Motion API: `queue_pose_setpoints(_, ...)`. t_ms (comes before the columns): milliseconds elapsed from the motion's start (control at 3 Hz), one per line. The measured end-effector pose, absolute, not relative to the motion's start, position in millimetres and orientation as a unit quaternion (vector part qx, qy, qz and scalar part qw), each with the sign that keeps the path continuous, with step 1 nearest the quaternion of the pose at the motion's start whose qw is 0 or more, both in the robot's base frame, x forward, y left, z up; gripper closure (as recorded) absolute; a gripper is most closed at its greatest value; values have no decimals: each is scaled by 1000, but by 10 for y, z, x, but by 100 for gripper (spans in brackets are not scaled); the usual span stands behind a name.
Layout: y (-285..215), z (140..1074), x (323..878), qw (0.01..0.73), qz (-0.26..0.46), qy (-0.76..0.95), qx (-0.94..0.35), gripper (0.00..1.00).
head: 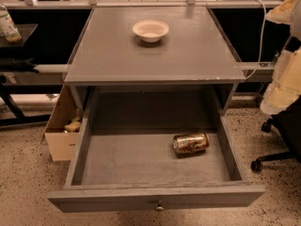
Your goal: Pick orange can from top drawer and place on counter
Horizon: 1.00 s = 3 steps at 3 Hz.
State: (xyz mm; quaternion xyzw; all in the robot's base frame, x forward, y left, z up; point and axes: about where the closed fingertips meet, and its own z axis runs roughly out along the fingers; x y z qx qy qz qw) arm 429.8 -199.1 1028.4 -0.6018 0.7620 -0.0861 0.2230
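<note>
Orange can [190, 142]: lies on its side on the floor of the top drawer [131, 161], in the right half, about mid-depth, near the right wall but apart from it. Long axis running nearly left to right, right end tipped slightly toward the back; left end turned a little toward the camera. Shiny orange-gold and brown sides, cylindrical, with a dull silver rim at the left end; print too blurred to read.

Top drawer: pulled well out, shallow, matte grey wood with visible grain, flat front panel, small round metal knob [159, 206] at mid-front, lower edge fully in view.

Counter [188, 51]: flat grey matte top, roughly square, worn pale along the front edge. Carries a cream-white round bowl [150, 30] near the back, well apart from the can.

Cardboard box [61, 135]: tan, on the speckled floor to the left, partly hidden behind the drawer's side wall; contents unclear.

Pale cream bulky shapes [287, 74]: at the right edge, cut off, part of the gripper.

Gripper: in view at the upper right edge, partly cut off; fully open.
</note>
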Motion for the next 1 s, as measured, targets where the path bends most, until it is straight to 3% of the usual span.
queue_pose_setpoints(333, -1965, 10244, 4305, 222, -87, 757, -608, 0)
queue_pose_setpoints(1000, -1835, 8906, 4382, 183, -38, 717, -671, 0)
